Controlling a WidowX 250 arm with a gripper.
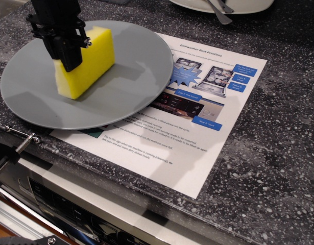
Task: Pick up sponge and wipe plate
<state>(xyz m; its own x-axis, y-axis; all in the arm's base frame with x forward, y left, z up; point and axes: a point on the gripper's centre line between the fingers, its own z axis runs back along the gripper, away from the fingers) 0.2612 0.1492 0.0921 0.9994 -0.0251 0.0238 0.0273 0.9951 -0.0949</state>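
Observation:
The bright yellow sponge (pixel 90 64) stands tilted on the large blue-grey plate (pixel 136 71), its lower edge resting on the plate's left-middle surface. My black gripper (pixel 70 53) comes down from the upper left and is shut on the sponge, gripping its near upper side. The fingertips are partly merged with the black arm body, which hides the sponge's upper left corner.
A printed dishwasher instruction sheet (pixel 197 117) lies under the plate's right edge on the speckled dark counter (pixel 279 153). A white dish with a utensil (pixel 223 6) sits at the top edge. The counter's front edge and an appliance panel (pixel 70 204) run below.

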